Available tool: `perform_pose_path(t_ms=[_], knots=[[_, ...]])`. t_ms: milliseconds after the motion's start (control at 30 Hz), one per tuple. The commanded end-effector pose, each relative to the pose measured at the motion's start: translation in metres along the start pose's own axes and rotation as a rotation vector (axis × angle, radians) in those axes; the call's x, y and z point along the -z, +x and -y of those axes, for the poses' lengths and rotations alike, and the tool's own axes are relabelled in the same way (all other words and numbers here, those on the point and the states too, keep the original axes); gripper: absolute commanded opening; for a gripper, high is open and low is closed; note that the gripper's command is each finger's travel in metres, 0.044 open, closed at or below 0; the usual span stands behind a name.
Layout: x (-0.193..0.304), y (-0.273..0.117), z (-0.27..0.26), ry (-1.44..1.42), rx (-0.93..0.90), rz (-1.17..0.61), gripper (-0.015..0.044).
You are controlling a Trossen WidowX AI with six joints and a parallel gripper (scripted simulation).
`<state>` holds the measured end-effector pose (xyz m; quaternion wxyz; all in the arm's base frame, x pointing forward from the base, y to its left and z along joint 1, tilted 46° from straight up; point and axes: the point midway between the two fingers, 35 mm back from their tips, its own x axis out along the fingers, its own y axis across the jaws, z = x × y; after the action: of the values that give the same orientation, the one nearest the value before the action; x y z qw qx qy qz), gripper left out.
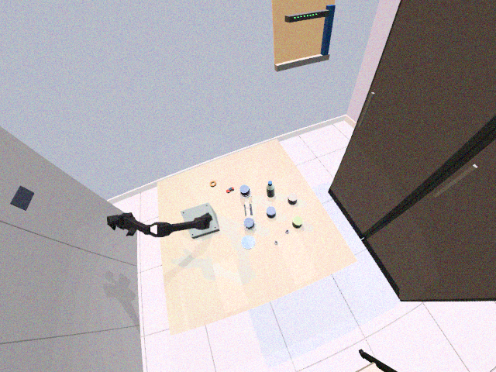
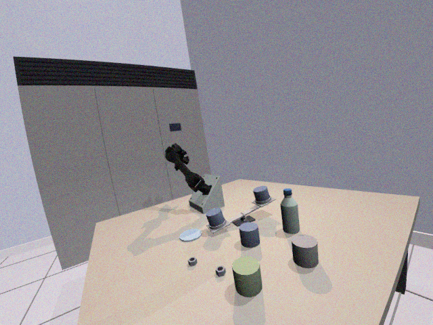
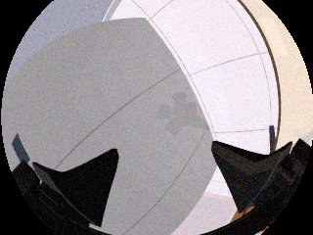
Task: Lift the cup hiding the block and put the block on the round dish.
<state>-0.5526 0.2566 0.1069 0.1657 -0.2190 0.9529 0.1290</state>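
Note:
A small balance (image 2: 243,220) bears two blue cups and slopes down toward the dish. The cup at its lower end (image 1: 249,222) (image 2: 215,218) leans with its pan, beside the dish. The other cup (image 1: 244,190) (image 2: 261,194) stands on the raised far end. No block shows; the insides of the cups are hidden. The pale blue round dish (image 1: 248,242) (image 2: 190,235) lies bare on the table. My gripper (image 1: 121,225) (image 2: 180,157) (image 3: 165,151) is open and empty, raised behind the arm's base, far from cups and dish.
A loose blue cylinder (image 1: 270,211) (image 2: 249,235) stands beside the balance. A bottle (image 1: 270,189) (image 2: 290,214), a grey-brown cylinder (image 1: 292,199) (image 2: 304,252) and a green cylinder (image 1: 297,222) (image 2: 247,277) stand beyond it. Two nuts (image 2: 192,261), an orange ring (image 1: 213,184) and a red toy car (image 1: 229,189) lie around.

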Motion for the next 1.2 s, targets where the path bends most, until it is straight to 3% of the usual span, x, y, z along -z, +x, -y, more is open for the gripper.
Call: perform_pose_path(t_ms=[0,600,1167], knots=[[-0.029,-0.03,-0.017,0.033,-0.081,0.091,0.044],[-0.173,-0.206,-0.034,0.235,-0.368,0.601,0.044],[-0.27,-0.385,0.064,0.496,-0.388,1.116,0.044]])
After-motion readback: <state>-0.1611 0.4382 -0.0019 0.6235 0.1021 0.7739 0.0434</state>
